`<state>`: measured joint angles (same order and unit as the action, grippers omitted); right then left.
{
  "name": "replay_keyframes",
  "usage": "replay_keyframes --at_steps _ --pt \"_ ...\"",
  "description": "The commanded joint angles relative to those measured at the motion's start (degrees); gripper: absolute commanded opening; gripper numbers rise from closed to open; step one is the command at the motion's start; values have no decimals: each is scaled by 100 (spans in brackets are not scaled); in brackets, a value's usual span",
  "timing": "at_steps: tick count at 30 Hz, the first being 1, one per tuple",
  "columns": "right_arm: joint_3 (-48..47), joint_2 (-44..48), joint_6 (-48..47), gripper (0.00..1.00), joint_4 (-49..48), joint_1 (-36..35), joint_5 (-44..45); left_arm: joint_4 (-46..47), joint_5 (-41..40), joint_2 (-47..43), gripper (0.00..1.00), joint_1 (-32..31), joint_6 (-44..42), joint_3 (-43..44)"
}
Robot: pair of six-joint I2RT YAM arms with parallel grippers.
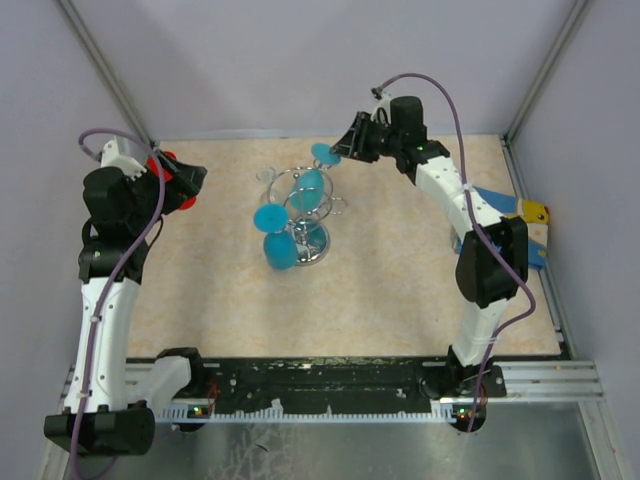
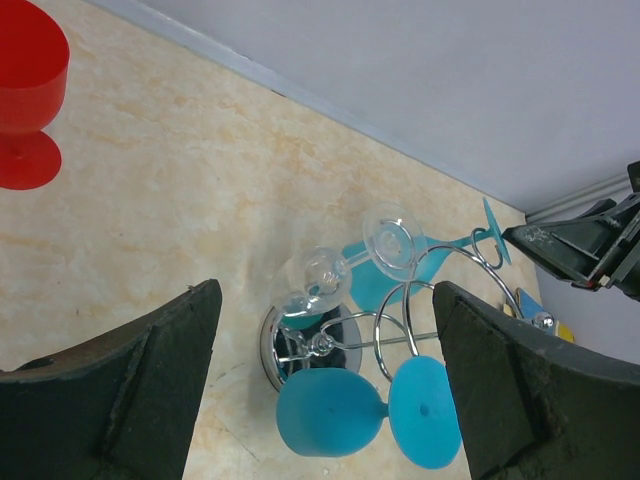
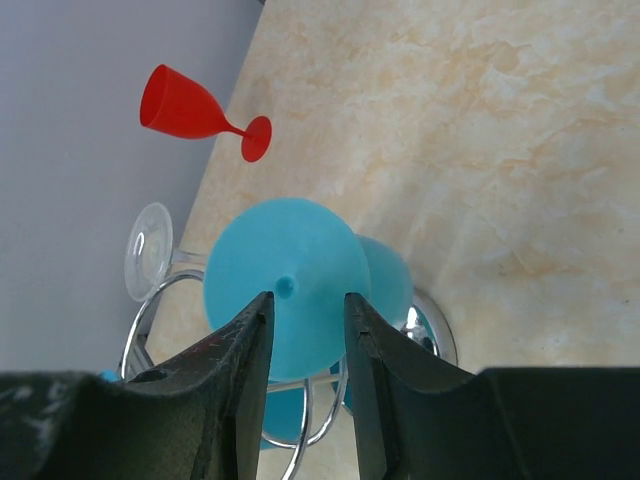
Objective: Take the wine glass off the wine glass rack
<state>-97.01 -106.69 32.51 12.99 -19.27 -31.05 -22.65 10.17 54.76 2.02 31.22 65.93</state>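
The chrome wine glass rack (image 1: 312, 240) stands mid-table, and its round base shows in the left wrist view (image 2: 272, 345). Blue and clear glasses hang from it. One blue wine glass (image 1: 312, 185) tilts outward with its foot (image 1: 323, 153) toward my right gripper (image 1: 342, 148). In the right wrist view that foot (image 3: 290, 250) faces the camera just past the fingertips. The right gripper (image 3: 305, 297) is narrowly open and grips nothing. Another blue glass (image 2: 330, 410) hangs on the near side. My left gripper (image 2: 325, 287) (image 1: 195, 180) is wide open and empty, left of the rack.
A red wine glass (image 2: 25, 90) stands upright at the far left of the table, also seen in the right wrist view (image 3: 185, 105). Clear glasses (image 2: 322, 270) hang on the rack. A yellow and blue object (image 1: 535, 215) lies at the right edge. Enclosure walls surround the table.
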Motion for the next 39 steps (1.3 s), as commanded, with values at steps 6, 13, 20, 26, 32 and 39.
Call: replay_keyframes --at_steps 6,13,20,26,32,39 --pt "225 317 -49 36 -334 140 -8 174 86 -80 92 -2 -53 -81" --pt "252 306 -20 36 -415 163 -120 191 117 -68 92 -9 -41 -83" --pt "310 212 -75 36 -340 253 -77 182 100 -63 92 -9 -53 -80" --pt "-440 -374 -377 42 420 566 438 174 98 -82 92 -8 -83 -90" --pt "-2673 -1994 -1132 61 2388 835 1536 190 45 -57 93 -15 -144 -108" --pt "-4065 -3163 -1540 63 3284 1114 2799 191 -45 -22 93 -25 -241 -142"
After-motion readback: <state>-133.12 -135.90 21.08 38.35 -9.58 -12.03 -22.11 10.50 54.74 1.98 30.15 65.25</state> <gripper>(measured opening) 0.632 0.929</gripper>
